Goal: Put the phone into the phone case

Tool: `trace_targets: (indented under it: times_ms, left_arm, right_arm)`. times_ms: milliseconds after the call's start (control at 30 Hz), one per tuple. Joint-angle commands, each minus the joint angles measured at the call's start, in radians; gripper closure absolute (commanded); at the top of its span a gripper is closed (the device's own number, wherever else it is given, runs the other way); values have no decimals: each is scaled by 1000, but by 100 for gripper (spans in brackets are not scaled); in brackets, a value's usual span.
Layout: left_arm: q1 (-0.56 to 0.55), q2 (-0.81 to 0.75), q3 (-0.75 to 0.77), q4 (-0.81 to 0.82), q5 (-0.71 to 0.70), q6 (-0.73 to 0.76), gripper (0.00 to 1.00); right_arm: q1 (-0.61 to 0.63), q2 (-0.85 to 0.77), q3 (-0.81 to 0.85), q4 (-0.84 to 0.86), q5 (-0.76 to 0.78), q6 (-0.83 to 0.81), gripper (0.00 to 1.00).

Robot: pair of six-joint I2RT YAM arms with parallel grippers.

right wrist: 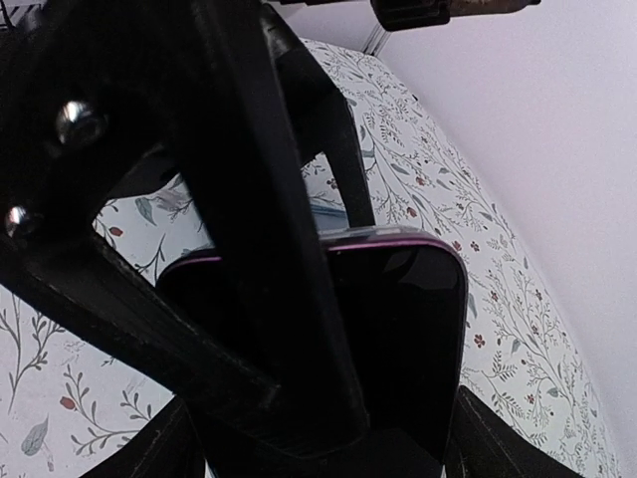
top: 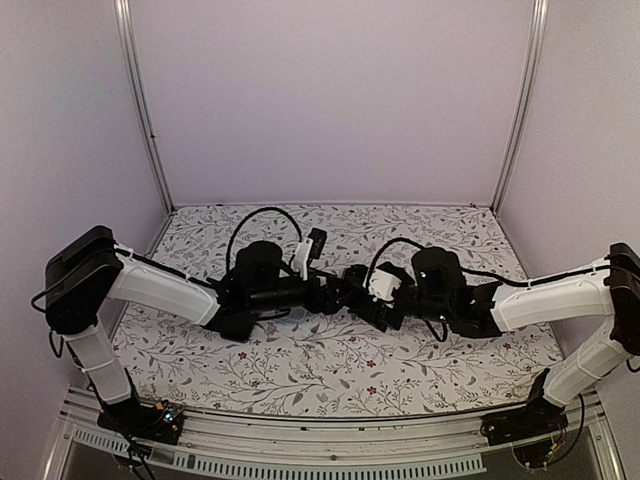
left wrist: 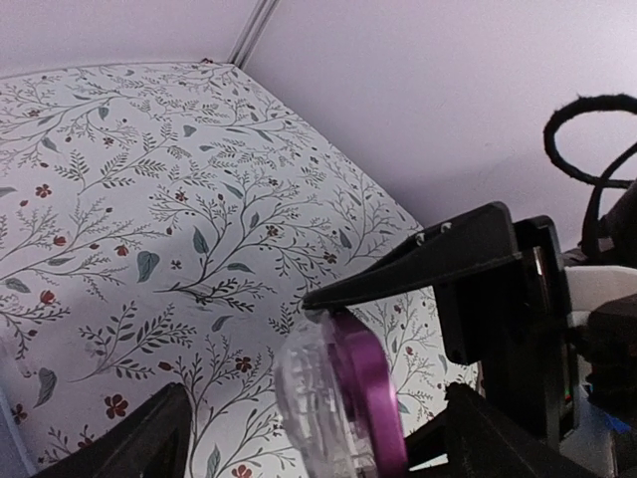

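Right gripper (top: 378, 300) clamped on purple black-screened phone (right wrist: 408, 329), mid-air over floral-patterned table (top: 330, 370); clear plastic case (left wrist: 304, 378) on its edge; left gripper (top: 335, 293) wide open, 2 fingers straddling phone

Pale lilac walls (top: 330, 90) rise behind, metal posts (top: 146, 110) climb both back corners, and soft even light washes the floral-patterned tabletop (top: 300, 375).
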Motion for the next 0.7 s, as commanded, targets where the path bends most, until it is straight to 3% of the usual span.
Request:
trace_targets:
  times_ms: [0,167,267,433,567,633,667]
  left_arm:
    - [5,44,42,12,10,13,18]
    - [-1,73,70,-14,26,2,49]
    - [-1,36,39,7,-23,13,58]
    - [-4,23,52,-37,-44,45,100]
    - [-6,50,84,-90,-5,51,100]
    - [-6,43,81,-102,-15,64,100]
    - [-6,37,83,-116,-22,78,100]
  right_arm:
    - [5,-10,-19,167,-7,38,48]
    - [13,9,-16,172,-2,36,48]
    - [12,16,-25,172,-2,42,48]
    - [16,23,-30,169,-8,52,48]
    - [19,21,-28,169,-8,57,44]
    - [18,21,-30,164,-8,58,37]
    - [19,21,-30,161,-4,58,29]
